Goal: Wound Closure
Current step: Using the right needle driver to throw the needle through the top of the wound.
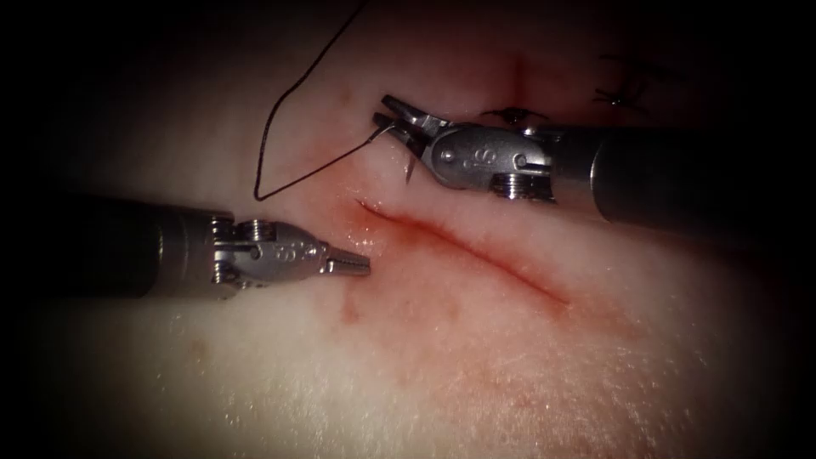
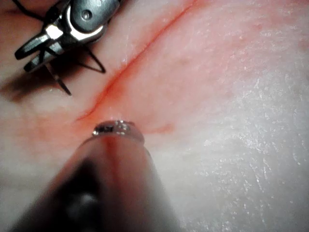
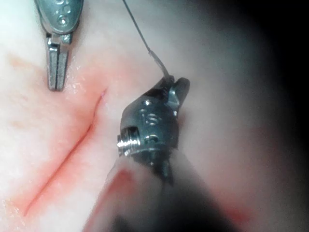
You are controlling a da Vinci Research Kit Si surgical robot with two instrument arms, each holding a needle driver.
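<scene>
Endoscope view: the right tool (image 1: 399, 117) grips the needle (image 1: 408, 153) near its thread end, clear of the tissue (image 1: 476, 374), above the cut (image 1: 459, 242); thread (image 1: 289, 93) loops away leftward. No bite appears taken here; judged, the next entry needs the needle's point presented at the cut's edge. The left tool (image 1: 357, 265) is closed, empty, at the cut's left end. Left wrist view: the right tool (image 2: 36, 53) holds the needle (image 2: 58, 82) off the surface. Right wrist view: the left tool (image 3: 56, 72), closed, holds nothing.
</scene>
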